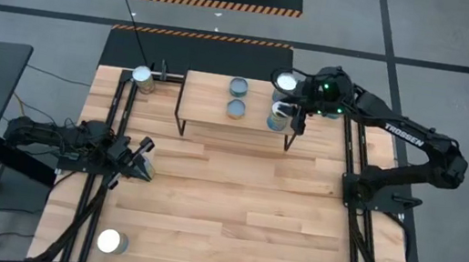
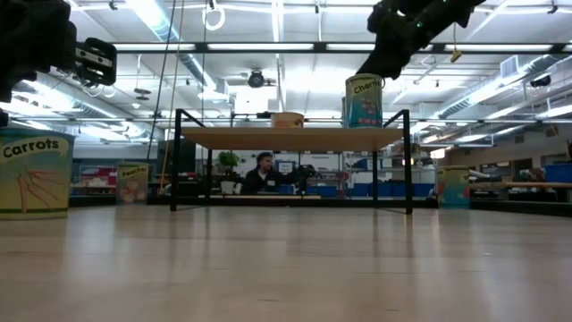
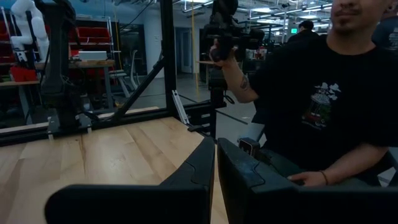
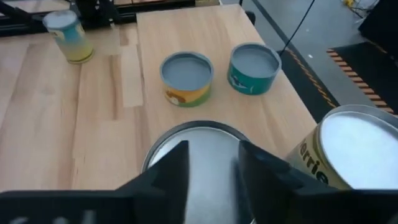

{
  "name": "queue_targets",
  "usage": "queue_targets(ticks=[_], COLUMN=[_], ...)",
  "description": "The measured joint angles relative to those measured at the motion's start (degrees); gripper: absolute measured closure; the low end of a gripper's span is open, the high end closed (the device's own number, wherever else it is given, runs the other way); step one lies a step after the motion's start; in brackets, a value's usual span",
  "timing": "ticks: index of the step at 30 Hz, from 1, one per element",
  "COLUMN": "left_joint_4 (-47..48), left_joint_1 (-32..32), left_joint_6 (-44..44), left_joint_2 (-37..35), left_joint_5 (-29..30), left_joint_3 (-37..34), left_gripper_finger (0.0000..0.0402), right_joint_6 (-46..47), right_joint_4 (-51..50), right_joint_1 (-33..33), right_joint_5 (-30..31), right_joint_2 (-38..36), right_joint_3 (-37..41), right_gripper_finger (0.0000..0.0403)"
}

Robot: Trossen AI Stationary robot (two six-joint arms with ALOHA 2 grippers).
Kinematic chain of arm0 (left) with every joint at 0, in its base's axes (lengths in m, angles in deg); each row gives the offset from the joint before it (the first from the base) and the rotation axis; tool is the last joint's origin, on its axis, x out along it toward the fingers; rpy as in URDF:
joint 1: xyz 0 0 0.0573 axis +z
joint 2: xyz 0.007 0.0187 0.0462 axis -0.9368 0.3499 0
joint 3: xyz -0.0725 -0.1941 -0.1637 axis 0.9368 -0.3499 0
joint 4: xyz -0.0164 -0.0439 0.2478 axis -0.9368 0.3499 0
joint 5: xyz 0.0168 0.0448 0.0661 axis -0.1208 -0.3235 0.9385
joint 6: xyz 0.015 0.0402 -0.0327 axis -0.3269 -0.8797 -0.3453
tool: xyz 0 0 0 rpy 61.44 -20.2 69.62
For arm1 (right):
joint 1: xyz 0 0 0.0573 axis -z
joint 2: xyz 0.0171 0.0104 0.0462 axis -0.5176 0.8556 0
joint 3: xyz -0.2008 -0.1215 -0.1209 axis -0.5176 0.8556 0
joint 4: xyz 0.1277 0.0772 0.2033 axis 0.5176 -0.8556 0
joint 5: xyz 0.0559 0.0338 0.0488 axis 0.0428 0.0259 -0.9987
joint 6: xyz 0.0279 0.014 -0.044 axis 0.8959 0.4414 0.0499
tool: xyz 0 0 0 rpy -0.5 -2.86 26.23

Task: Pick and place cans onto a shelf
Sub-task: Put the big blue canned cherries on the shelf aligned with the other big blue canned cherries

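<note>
Overhead view first: shelf (image 1: 210, 109) stands at the far middle of the worktop (image 1: 223, 212). Two low blue-grey cans (image 1: 239, 87) sit on it, one behind the other. My right hand (image 1: 287, 118) hangs over the shelf's right end, above a silver-topped can (image 1: 281, 112), with another silver can (image 1: 287, 82) just beyond. One more can (image 1: 142, 78) stands far left off the shelf, and one (image 1: 112, 242) near left. My left hand (image 1: 141, 156) waits at the left side.

Table-level view: a tall labelled can (image 2: 364, 100) stands on the shelf's right end under the right arm. A carrots can (image 2: 34, 173) looms at left.

Left wrist view: left hand's fingers (image 3: 196, 171) nearly meet, gripping nothing. A person in a black shirt stands beyond the worktop edge.

Right wrist view: right fingers (image 4: 177, 165) straddle the silver lid (image 4: 208, 155); whether they are clenched on it or released, I cannot tell.

I judge these cans rigid, smooth and slippery, fairly heavy if full; best squeezed across the round sidewall below the rim, kept upright.
</note>
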Motion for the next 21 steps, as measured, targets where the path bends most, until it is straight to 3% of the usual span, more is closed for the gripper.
queue_targets(ticks=[9, 21], left_joint_4=[0.0, 0.0], left_joint_1=[0.0, 0.0], left_joint_6=[0.0, 0.0], left_joint_2=[0.0, 0.0], left_joint_5=[0.0, 0.0], left_joint_3=[0.0, 0.0], left_gripper_finger=[0.0374, 0.0374], right_joint_6=[-1.2, -1.7], right_joint_4=[-2.7, -4.3], right_joint_1=[0.0, 0.1], right_joint_5=[2.4, 5.3], right_joint_2=[-0.1, -0.2], right_joint_3=[0.0, -0.7], right_gripper_finger=[0.0327, 0.0335])
